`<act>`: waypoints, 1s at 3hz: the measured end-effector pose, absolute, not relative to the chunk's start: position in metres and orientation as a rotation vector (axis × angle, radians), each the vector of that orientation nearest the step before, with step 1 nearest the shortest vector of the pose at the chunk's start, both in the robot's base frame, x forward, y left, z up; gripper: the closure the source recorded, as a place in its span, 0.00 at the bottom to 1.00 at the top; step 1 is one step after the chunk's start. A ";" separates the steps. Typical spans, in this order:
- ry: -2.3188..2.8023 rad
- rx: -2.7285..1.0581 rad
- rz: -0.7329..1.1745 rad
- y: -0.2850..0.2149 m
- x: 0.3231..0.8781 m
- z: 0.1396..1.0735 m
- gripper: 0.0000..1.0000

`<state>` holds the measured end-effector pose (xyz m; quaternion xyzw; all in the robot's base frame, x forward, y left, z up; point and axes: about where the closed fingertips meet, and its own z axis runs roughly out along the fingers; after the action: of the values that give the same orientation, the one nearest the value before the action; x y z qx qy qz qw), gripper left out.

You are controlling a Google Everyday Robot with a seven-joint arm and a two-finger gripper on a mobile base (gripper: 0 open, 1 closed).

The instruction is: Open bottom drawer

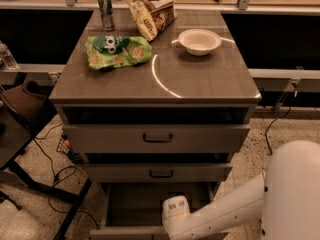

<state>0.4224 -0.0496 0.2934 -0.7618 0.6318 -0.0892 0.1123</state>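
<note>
The bottom drawer [131, 232] is the lowest and narrowest of three grey drawers in the cabinet. It stands pulled out, and its plain dark grey inside [145, 204] shows. My white arm reaches in from the lower right, with its rounded wrist [175, 212] above the drawer's front right part. My gripper is hidden below the wrist at the bottom edge of the camera view. The drawer's handle is out of view.
The middle drawer [159, 173] and top drawer [157, 137] are nearly shut. On the cabinet top [200, 79] lie a green snack bag [117, 50], a brown snack bag [150, 14], a can [105, 10] and a white bowl [199, 41]. Cables and a dark stand [30, 179] are at the left.
</note>
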 end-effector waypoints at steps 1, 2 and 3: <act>1.811 -2.264 -0.403 -0.062 0.449 0.332 1.00; 1.755 -2.259 -0.549 -0.095 0.478 0.347 1.00; 1.738 -2.226 -0.588 -0.125 0.495 0.343 1.00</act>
<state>0.4947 -0.1253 0.3431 -0.7653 0.5975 -0.2022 0.1283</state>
